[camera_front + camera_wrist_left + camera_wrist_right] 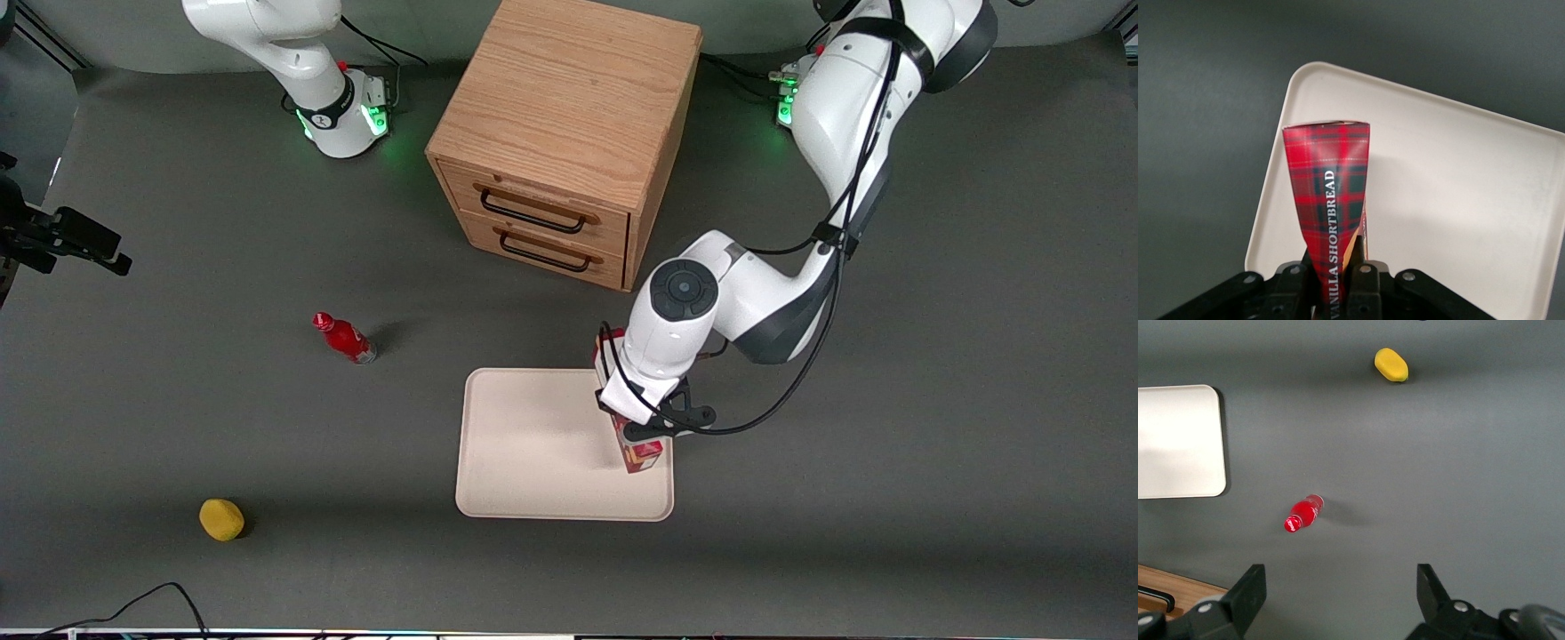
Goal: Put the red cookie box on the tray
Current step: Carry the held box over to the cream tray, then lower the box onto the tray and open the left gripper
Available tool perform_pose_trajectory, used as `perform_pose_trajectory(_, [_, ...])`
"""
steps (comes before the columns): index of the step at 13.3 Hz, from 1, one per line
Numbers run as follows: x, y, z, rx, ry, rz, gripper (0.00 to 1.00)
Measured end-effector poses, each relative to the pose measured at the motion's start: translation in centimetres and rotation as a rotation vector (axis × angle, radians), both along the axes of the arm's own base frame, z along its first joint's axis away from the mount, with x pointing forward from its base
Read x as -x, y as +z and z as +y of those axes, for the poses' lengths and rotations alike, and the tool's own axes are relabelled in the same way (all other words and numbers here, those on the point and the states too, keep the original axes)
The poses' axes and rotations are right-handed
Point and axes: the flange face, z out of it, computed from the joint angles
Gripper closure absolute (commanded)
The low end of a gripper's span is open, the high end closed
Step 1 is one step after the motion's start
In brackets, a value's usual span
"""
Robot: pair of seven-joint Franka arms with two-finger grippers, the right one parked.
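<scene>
The gripper (1338, 283) hangs over the tray (524, 444), jaws closed tight on the red cookie box (1329, 213). The box hangs over the tray's edge nearest the working arm; whether its lower end touches the tray is unclear.

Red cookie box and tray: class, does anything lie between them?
Nothing visible. The claw is shut on the red cookie box, holding it over the tray, whose surface beneath looks bare.
</scene>
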Motion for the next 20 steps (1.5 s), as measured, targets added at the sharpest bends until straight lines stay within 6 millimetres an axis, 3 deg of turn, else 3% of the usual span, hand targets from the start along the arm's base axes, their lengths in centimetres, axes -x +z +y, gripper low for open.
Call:
perform_pose_trajectory(9, [-2.3, -5.4, 2.6, -0.038, -0.017, -0.050, 1.00])
perform_pose_trajectory(14, [-2.8, -5.9, 2.6, -0.035, -0.014, -0.051, 1.00])
perform_pose_trajectory(18, [-2.5, -6.4, 2.3, -0.037, -0.019, -0.044, 0.88])
perform_pose_trajectory(20, [-2.2, -6.6, 1.8, -0.037, -0.028, -0.043, 0.66])
